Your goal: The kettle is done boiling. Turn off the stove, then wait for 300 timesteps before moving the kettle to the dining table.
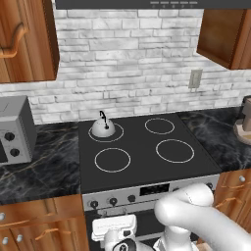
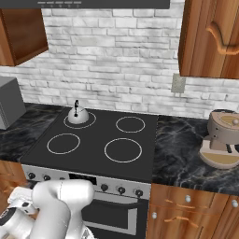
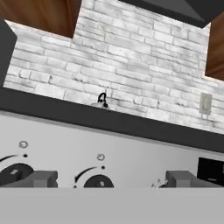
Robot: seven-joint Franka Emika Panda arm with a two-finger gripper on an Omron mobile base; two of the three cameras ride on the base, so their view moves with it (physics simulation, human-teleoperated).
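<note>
- Kettle (image 1: pixel 103 128) in the left base view sits on the rear left burner of the stove (image 1: pixel 142 147), upright, black handle arched above it. Four white burner rings counted; the other three are bare. A grey microwave (image 1: pixel 14 135) stands on the dark marble counter (image 1: pixel 44 162) to the left of the stove, apart from it. A brown appliance (image 1: pixel 244 125) stands at the right edge on the counter. One wall outlet (image 1: pixel 195 78) is set in the white brick. The white arm (image 1: pixel 196 215) bends low in front of the oven, its hand down below the knob panel.
- Right base view: the kettle (image 2: pixel 78 114) is again on the rear left ring, nothing beside it on the glass. A tan coffee machine (image 2: pixel 223 137) sits on the counter to the right, well apart from the stove. Three knobs show on the right part of the panel, two on the left, with the arm (image 2: pixel 56 205) covering the lower left corner.
- Hand view: the gripper (image 3: pixel 107 179) faces the stainless front panel at close range, jaws spread wide, gripping nothing. Its two fingertips (image 3: pixel 41 178) stand either side of one black knob (image 3: pixel 97 180); whether they touch it cannot be told. A second knob (image 3: pixel 13 173) lies left of it. The kettle handle (image 3: pixel 103 99) shows above the cooktop edge.
</note>
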